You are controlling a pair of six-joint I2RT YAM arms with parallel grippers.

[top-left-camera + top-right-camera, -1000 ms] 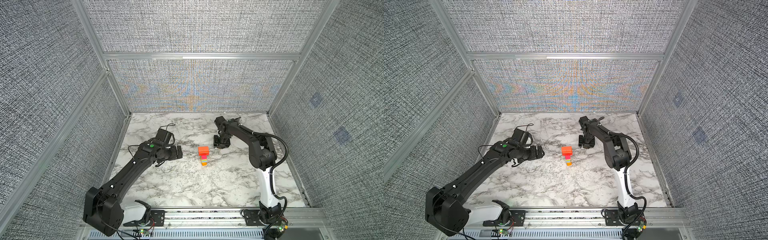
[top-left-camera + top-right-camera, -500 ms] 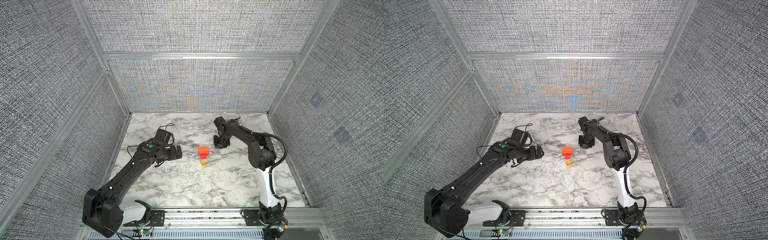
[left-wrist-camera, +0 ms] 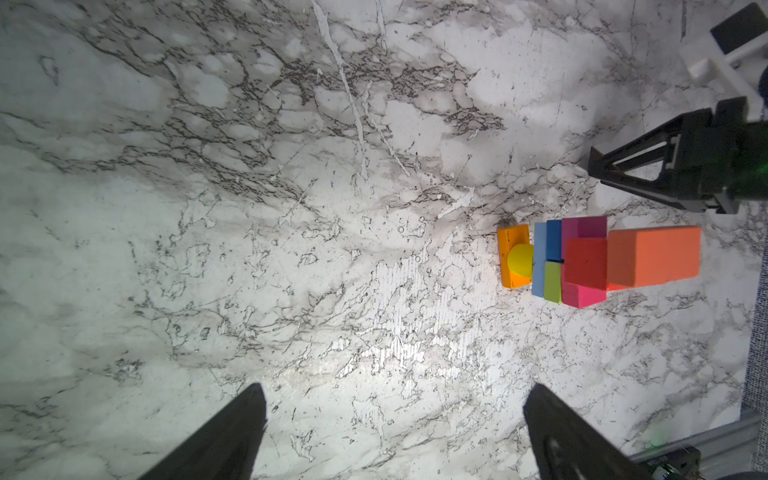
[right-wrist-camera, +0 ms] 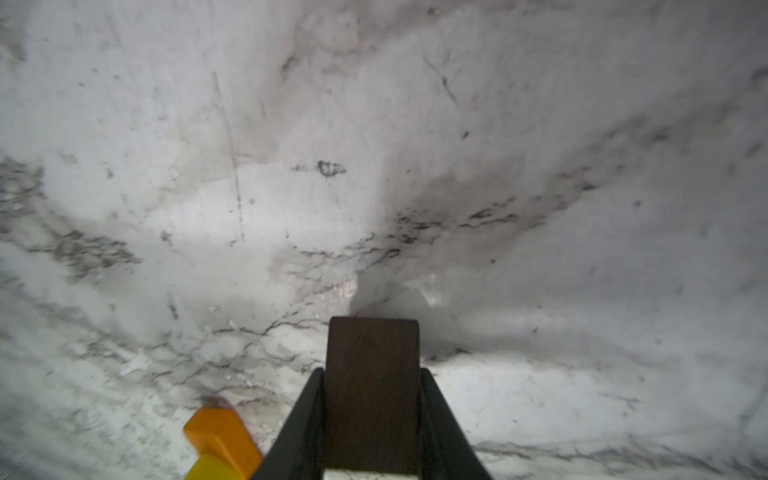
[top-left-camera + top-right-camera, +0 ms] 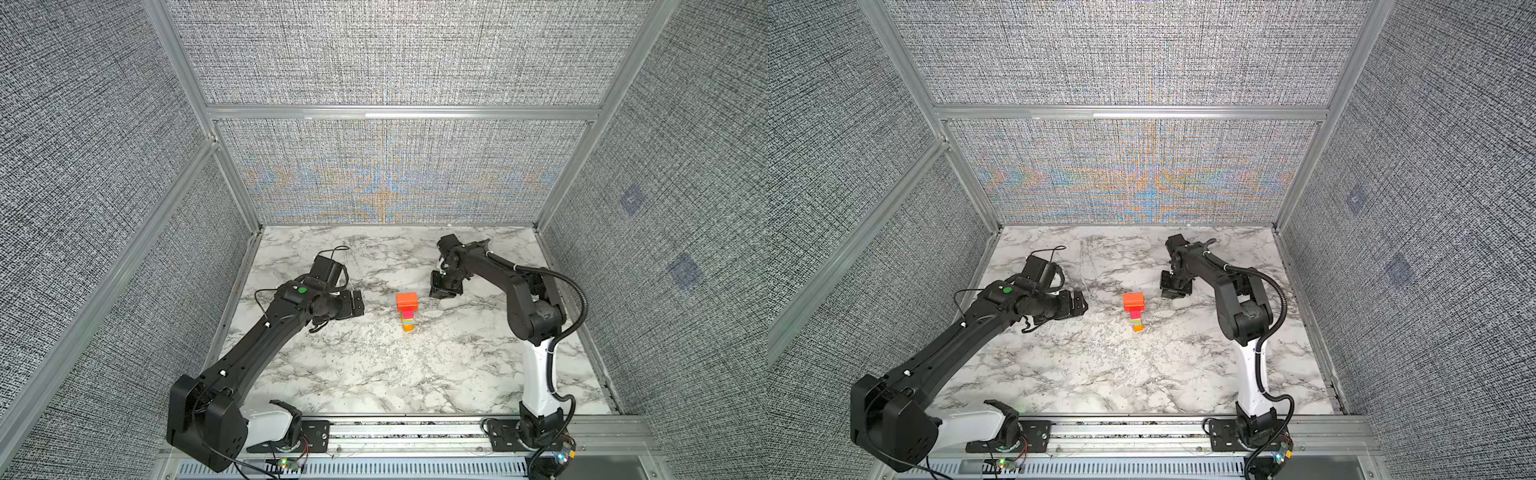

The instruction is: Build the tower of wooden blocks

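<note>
The wood block tower (image 5: 406, 309) (image 5: 1133, 307) stands mid-table in both top views. It has an orange base, light blue, yellow-green and magenta layers, and a wider red-orange slab (image 3: 652, 255) on top. My right gripper (image 5: 442, 291) (image 5: 1173, 291) sits low, behind and to the right of the tower. It is shut on a small dark brown block (image 4: 372, 353), and its fingers (image 4: 305, 415) press both of the block's sides. The tower's orange base (image 4: 220, 434) shows beside it. My left gripper (image 5: 358, 305) (image 3: 397, 388) is open and empty, left of the tower.
The marble table (image 5: 374, 374) is boxed in by grey fabric walls with aluminium posts (image 5: 232, 174) at the back corners. A metal rail (image 5: 415, 432) with both arm bases runs along the front edge.
My right gripper's jaws have closed onto the dark brown block, staying in about the same place. The left arm and the tower have not moved.
</note>
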